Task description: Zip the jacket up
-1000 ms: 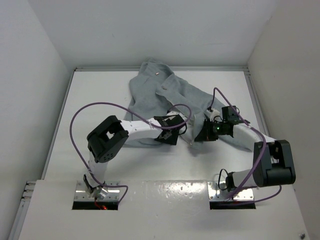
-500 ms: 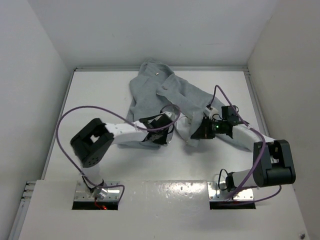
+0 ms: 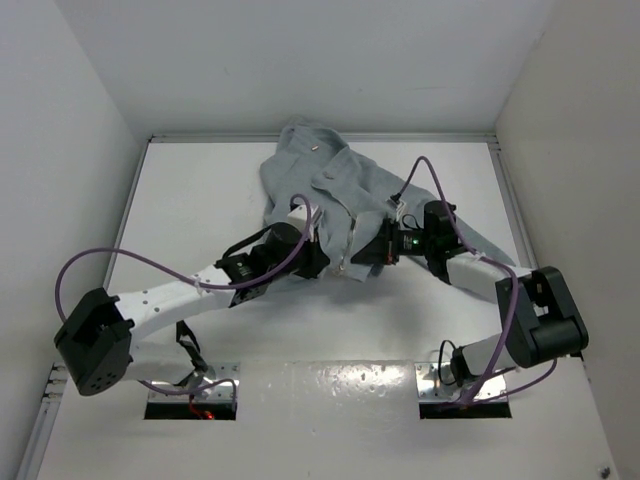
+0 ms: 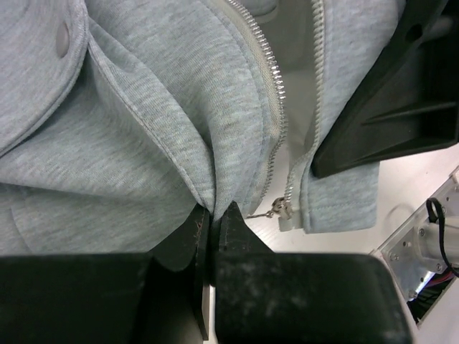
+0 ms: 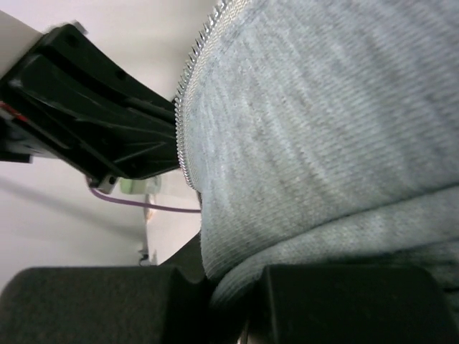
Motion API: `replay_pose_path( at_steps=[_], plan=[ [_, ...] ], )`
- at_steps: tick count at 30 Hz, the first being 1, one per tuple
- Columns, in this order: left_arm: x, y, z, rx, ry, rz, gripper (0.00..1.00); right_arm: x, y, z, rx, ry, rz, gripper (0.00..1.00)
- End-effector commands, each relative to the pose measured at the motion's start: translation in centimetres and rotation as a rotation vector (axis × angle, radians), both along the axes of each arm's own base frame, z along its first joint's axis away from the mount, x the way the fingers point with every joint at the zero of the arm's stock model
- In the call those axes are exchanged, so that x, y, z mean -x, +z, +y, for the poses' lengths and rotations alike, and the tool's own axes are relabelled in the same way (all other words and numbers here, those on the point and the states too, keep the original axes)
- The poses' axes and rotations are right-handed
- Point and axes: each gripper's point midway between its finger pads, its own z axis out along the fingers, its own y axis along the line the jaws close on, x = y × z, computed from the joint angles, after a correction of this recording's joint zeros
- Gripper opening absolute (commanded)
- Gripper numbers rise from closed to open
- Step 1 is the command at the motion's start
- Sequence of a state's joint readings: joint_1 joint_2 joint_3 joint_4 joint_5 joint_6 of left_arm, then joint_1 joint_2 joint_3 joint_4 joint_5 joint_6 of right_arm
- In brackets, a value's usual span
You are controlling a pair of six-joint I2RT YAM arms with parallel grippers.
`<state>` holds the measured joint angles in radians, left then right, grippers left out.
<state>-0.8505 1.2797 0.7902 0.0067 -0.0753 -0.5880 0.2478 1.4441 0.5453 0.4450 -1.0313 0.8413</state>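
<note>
The light grey jacket (image 3: 312, 178) lies crumpled at the back middle of the white table, its front open. My left gripper (image 3: 318, 258) is shut on a fold of the jacket's lower left front (image 4: 179, 136), just left of the zipper teeth (image 4: 276, 107). The metal slider and pull (image 4: 278, 210) hang at the bottom of the other zipper side. My right gripper (image 3: 362, 262) is shut on the right front's hem (image 5: 323, 143), whose zipper teeth (image 5: 184, 136) run along the edge. The two grippers sit close together, about a hand's width apart.
The left arm's purple cable (image 3: 100, 262) loops out over the table (image 3: 200, 190) on the left. The right arm's cable (image 3: 425, 170) arches over the jacket's right sleeve. White walls close the table on the left, back and right.
My left gripper has shut on the jacket's fold. Its elbow has swung far left and toward the near edge. The right gripper has moved left with the hem, toward the left gripper.
</note>
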Motion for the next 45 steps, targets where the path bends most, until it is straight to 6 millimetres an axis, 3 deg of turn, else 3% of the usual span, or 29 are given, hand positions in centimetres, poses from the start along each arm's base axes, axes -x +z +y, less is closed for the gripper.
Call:
replay_pose_path(
  at_steps=[1,8,12,13,14,15,16,19,22,23,24,25,27,28,30,31,34,37,38,45],
  plan=[
    [-0.8,4.1,-0.2,0.136,0.005,-0.092,0.00,-0.1,2.7,0.7,-0.093,0.045,-0.102,0.00],
    [-1.3,7.4,1.0,0.268,-0.022,-0.114,0.00,1.6,3.7,0.6,-0.138,0.120,-0.219,0.00],
    [-1.3,7.5,1.5,0.273,-0.040,-0.117,0.00,1.9,3.5,0.4,-0.120,0.170,-0.287,0.00],
    [-1.3,6.8,1.9,0.250,-0.040,-0.103,0.00,2.9,1.8,0.1,-0.081,0.199,-0.198,0.00],
    [-1.5,6.4,2.3,0.232,-0.034,-0.098,0.00,2.3,1.0,0.0,-0.041,0.228,-0.287,0.00],
    [-1.7,5.9,2.6,0.197,-0.029,-0.109,0.00,3.0,0.1,-0.4,0.019,0.246,-0.165,0.00],
    [-1.9,5.1,3.3,0.156,0.000,-0.101,0.00,4.3,-3.0,-1.7,0.150,0.335,-0.278,0.00],
    [-2.5,3.7,4.9,0.062,0.052,-0.120,0.00,4.0,-7.3,-4.9,0.484,0.392,-0.254,0.00],
    [-2.7,3.1,5.8,0.020,0.079,-0.128,0.00,4.7,-8.8,-7.1,0.627,0.382,-0.226,0.00],
    [-2.8,3.1,6.0,0.015,0.092,-0.132,0.00,4.0,-10.0,-8.5,0.738,0.355,-0.247,0.00],
    [-2.8,2.8,6.4,0.013,0.101,-0.129,0.00,3.9,-10.0,-8.6,0.754,0.344,-0.270,0.00],
    [-2.8,2.8,6.4,0.013,0.101,-0.129,0.00,3.9,-11.0,-10.0,0.837,0.324,-0.269,0.05],
    [-2.7,2.4,6.5,0.007,0.101,-0.123,0.00,4.1,-12.1,-10.4,0.894,0.345,-0.253,0.16],
    [-2.8,2.0,6.5,-0.002,0.100,-0.113,0.00,3.6,-12.1,-10.9,0.930,0.340,-0.244,0.29],
    [-3.0,2.1,6.3,-0.002,0.100,-0.113,0.00,4.3,-12.7,-11.7,0.970,0.357,-0.160,0.44],
    [-2.9,1.6,6.3,-0.014,0.099,-0.100,0.00,3.7,-12.0,-11.3,0.963,0.345,-0.170,0.52],
    [-3.3,1.6,6.7,-0.017,0.117,-0.102,0.00,4.5,-11.1,-10.8,0.944,0.338,-0.149,0.66],
    [-3.3,1.6,6.7,-0.017,0.117,-0.102,0.00,6.3,-11.1,-10.8,0.958,0.325,-0.071,0.76],
    [-3.2,1.9,6.8,-0.010,0.117,-0.110,0.00,7.3,-11.5,-11.1,0.974,0.310,-0.027,0.85],
    [-2.8,0.9,7.2,-0.014,0.121,-0.087,0.00,10.4,-12.8,-11.6,0.969,0.299,0.077,0.94]
  ],
)
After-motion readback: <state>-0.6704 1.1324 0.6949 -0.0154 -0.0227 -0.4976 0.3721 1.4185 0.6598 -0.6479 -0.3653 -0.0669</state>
